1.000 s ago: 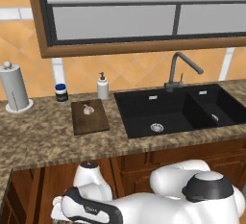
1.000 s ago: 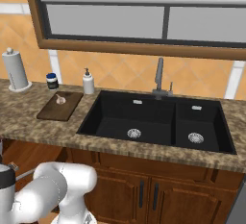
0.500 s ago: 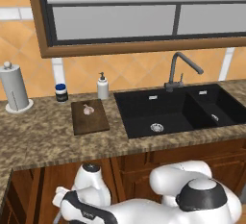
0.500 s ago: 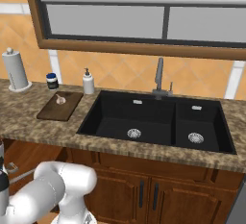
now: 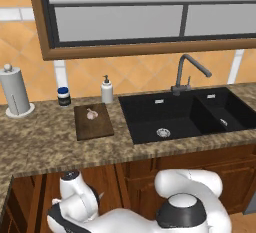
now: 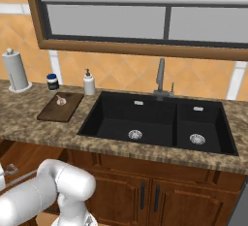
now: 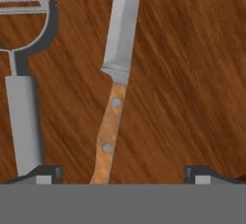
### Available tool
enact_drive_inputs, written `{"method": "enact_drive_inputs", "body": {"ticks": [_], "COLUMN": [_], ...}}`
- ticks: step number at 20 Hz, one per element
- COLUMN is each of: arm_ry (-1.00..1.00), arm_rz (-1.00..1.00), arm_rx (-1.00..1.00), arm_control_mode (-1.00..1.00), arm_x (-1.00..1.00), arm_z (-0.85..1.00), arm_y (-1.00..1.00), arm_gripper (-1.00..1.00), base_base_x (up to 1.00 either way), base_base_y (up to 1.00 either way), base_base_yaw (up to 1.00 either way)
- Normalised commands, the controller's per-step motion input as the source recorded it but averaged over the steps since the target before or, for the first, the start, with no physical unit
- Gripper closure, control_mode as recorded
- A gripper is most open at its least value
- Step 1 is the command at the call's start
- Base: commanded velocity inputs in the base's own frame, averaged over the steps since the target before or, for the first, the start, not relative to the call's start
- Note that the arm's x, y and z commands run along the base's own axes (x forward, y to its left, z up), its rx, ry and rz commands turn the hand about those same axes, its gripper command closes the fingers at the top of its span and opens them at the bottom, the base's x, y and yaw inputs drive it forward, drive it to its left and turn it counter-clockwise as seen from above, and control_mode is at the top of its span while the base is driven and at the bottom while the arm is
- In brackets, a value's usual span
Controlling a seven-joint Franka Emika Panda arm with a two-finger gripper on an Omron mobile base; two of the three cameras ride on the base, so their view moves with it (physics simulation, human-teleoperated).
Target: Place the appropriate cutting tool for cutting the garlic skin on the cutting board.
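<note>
The knife (image 7: 116, 81) lies flat on a wood-grain surface with a grey peeler (image 7: 24, 79) just beside it, not touching. It has a slim grey pointed blade and a brownish handle with two rivets. Judged stiff, light and thin — lying flush, it gives the tips little to bite on. Best hold: across the handle near the rivets, clear of the edge. The claw (image 7: 122, 174) stands wide open and empty, tips straddling the handle end. On the bench (image 5: 40, 142) the cutting board (image 5: 93, 122) carries the garlic (image 5: 91, 113) — a small pale bulb.
</note>
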Motion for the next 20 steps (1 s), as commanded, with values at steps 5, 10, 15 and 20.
{"method": "enact_drive_inputs", "body": {"ticks": [5,10,15,20], "arm_ry": [0.03,0.03,0.07,0.05], "arm_rz": [0.00,0.00,0.00,0.00], "arm_rx": [-0.08,0.00,0.00,0.00], "arm_control_mode": [-1.00,-1.00,-1.00,-1.00], "arm_x": [0.08,0.00,0.01,0.00], "arm_z": [-0.15,-0.32,-0.34,-0.36], "arm_y": [0.01,-0.08,-0.22,-0.14], "arm_gripper": [-1.00,-1.00,-1.00,-1.00], "base_base_x": [0.00,0.00,0.00,0.00], "base_base_y": [0.00,0.00,0.00,0.00], "base_base_yaw": [0.00,0.00,0.00,0.00]}}
